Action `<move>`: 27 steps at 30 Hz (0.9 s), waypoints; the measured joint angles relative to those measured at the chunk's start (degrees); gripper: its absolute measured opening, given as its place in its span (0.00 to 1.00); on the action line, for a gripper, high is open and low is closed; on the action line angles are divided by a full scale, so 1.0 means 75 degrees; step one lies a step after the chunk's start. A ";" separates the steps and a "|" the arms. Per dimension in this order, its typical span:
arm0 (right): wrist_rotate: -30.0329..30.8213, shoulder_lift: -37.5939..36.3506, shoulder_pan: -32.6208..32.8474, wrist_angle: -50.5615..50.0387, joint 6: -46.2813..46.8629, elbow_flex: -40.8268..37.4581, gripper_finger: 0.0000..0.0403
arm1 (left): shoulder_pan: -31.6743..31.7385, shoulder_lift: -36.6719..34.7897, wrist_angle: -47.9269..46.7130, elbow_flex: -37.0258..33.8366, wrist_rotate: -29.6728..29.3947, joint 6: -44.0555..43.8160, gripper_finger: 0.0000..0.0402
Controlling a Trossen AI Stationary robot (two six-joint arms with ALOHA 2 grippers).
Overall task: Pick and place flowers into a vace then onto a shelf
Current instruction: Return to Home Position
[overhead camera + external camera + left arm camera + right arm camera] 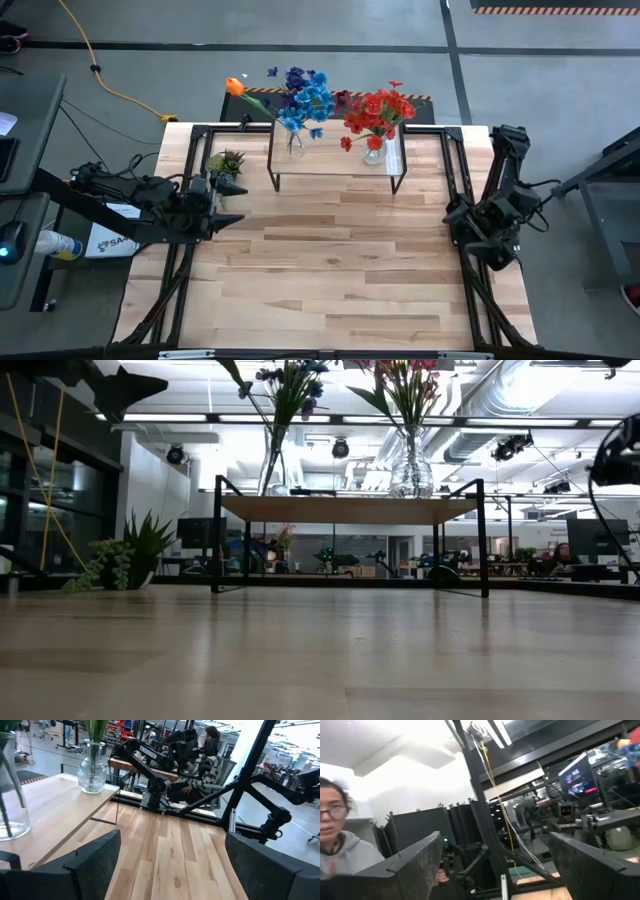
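The shelf (335, 168) stands on its black legs at the table's far middle. Two glass vases stand on its top. One (295, 142) holds blue and purple flowers (308, 95), and an orange bloom (236, 87) leans out to the left. The other vase (375, 153) holds red flowers (380, 110). My left gripper (172, 865) hovers open and level over the table's left side, near the shelf's left end, and holds nothing. My right gripper (495, 865) is open at the right edge and tipped upward toward the room.
A small green spiky plant (226, 163) sits on the table left of the shelf, close to my left gripper. Black frame rails (455, 190) run along both sides of the table. A person (207, 760) sits beyond the right edge. The near half of the tabletop (330, 290) is bare wood.
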 joint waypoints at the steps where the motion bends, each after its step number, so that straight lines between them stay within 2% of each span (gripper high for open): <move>1: -0.0076 -0.0169 -0.0123 -0.0173 0.0121 -0.0062 0.87 | 0.0000 -0.0003 -0.0005 0.0000 -0.0038 0.0000 0.97; 9: -0.0603 -0.1725 -0.1113 -0.2534 0.0956 -0.0119 0.87 | 0.0000 0.0091 0.0001 0.0003 -0.0129 0.0000 0.97; 14: -0.1198 -0.2956 -0.1746 -0.4266 0.1484 -0.0117 0.87 | 0.0000 0.0154 0.0343 -0.0255 -0.0270 -0.0034 0.97; 17: -0.1294 -0.3002 -0.2053 -0.4813 0.1488 0.0032 0.87 | 0.0003 0.0153 0.0799 -0.0600 -0.0330 -0.0096 0.97; 24: -0.1672 -0.3006 -0.2617 -0.8140 0.2173 0.1632 0.87 | 0.0003 0.0149 0.1032 -0.0863 -0.0534 0.0000 0.97; 27: -0.1852 -0.3022 -0.2808 -0.8918 0.2204 0.2134 0.87 | 0.0003 0.0149 0.1034 -0.0863 -0.0672 0.0165 0.97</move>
